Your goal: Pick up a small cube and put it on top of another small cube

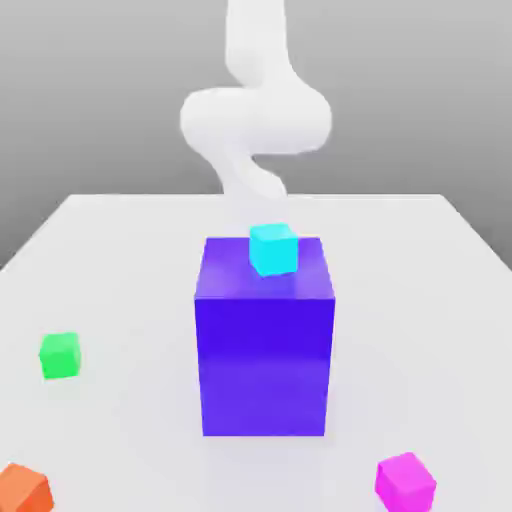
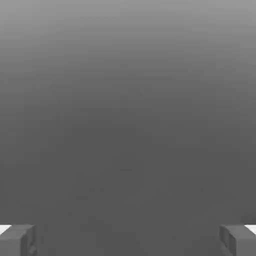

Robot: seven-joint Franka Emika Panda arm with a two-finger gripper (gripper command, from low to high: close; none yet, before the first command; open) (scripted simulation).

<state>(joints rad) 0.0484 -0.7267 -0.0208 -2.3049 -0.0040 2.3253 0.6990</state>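
The small magenta cube (image 1: 405, 481) lies on the white table near the front edge, at the exterior view's right. The small green cube (image 1: 60, 355) sits on the table at the exterior view's left, well apart from it. In the hand view my gripper (image 2: 128, 241) is open, its two grey fingertips (image 2: 18, 240) standing wide apart with nothing between them and plain grey behind. My white arm (image 1: 255, 115) rises behind the table's middle, far from both cubes.
A big blue-violet block (image 1: 265, 340) stands in the middle of the table (image 1: 120, 260) with a small cyan cube (image 1: 273, 248) on its top. A small orange cube (image 1: 22, 490) lies at the front corner, at the exterior view's left.
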